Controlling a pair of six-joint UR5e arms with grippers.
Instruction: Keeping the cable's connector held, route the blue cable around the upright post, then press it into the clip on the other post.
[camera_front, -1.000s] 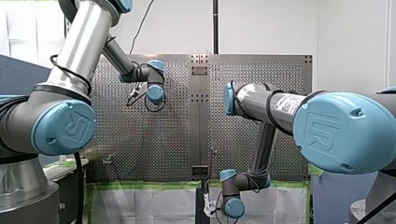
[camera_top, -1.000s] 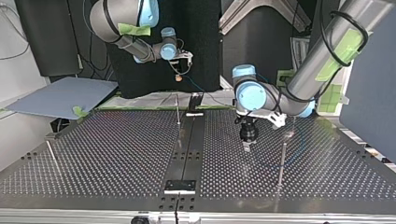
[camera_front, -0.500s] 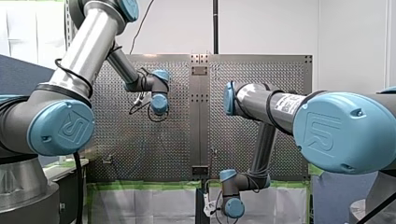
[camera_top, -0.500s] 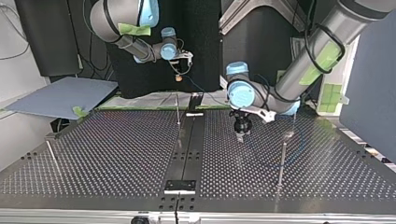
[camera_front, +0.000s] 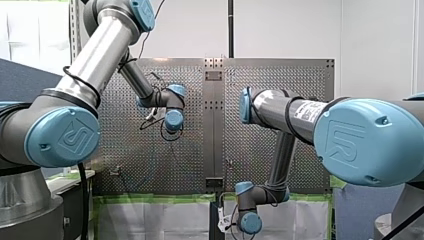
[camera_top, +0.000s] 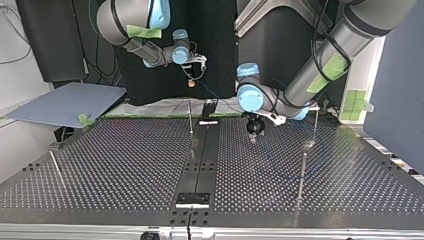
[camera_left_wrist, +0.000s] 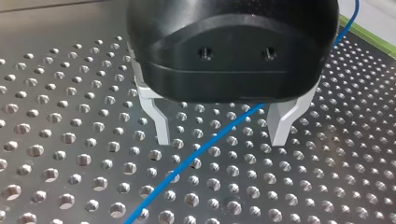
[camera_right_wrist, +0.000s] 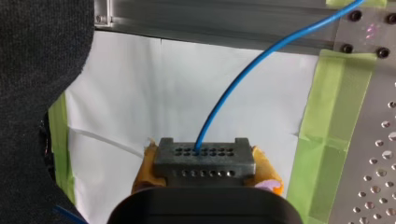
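The thin blue cable (camera_left_wrist: 205, 149) lies on the perforated plate and runs between the pale fingers (camera_left_wrist: 158, 122) of my left gripper (camera_left_wrist: 218, 140). That gripper is open and hovers just above the plate without touching the cable. In the top view it (camera_top: 253, 136) hangs right of the centre strip. My right gripper (camera_right_wrist: 205, 175) is shut on the cable's dark grey connector (camera_right_wrist: 204, 156), yellow pads on both sides, and the cable (camera_right_wrist: 243, 74) rises out of the connector. In the top view it (camera_top: 191, 82) holds the connector off the table's far edge.
Thin upright posts stand on the plate: one (camera_top: 190, 117) by the centre strip, one (camera_top: 302, 175) at the top view's right front, one (camera_top: 316, 125) behind it, and one (camera_top: 56, 167) at the far left. Green tape and white sheet (camera_right_wrist: 187, 93) lie past the plate's edge.
My left arm has swung its gripper toward the top view's left and farther back, nearer the centre strip. My right arm and the connector have stayed still.
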